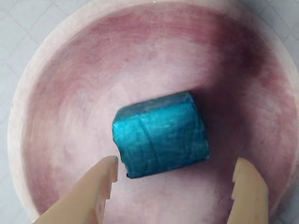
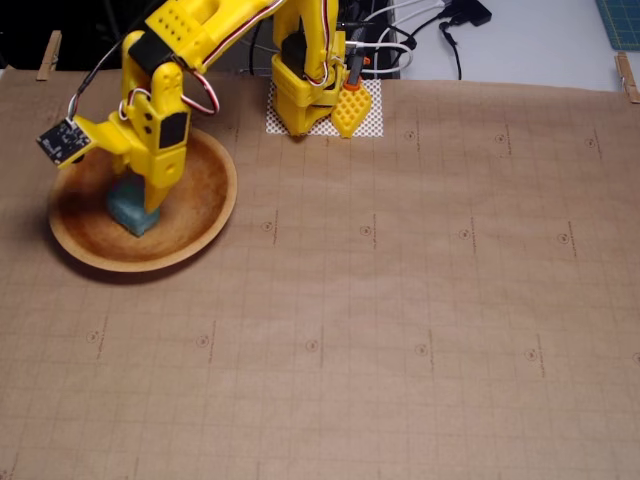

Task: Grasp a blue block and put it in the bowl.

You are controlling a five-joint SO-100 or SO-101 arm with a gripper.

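The blue block (image 1: 161, 135) is a small teal block lying inside the bowl (image 1: 60, 84), near its middle in the wrist view. The bowl is wide, shallow and wooden. In the fixed view the bowl (image 2: 215, 215) sits at the left of the table, with the block (image 2: 130, 213) in it under the arm. My gripper (image 1: 176, 162) is open just above the block, with one pale finger (image 1: 100, 179) at the block's lower left corner and the other (image 1: 247, 182) apart to its right. In the fixed view the gripper (image 2: 140, 198) points down into the bowl.
The yellow arm's base (image 2: 310, 100) stands on a white mat at the back of the table. Brown gridded paper (image 2: 400, 300) covers the table. Cables (image 2: 420, 35) lie behind the base. Clips (image 2: 48, 55) pin the paper's far corners.
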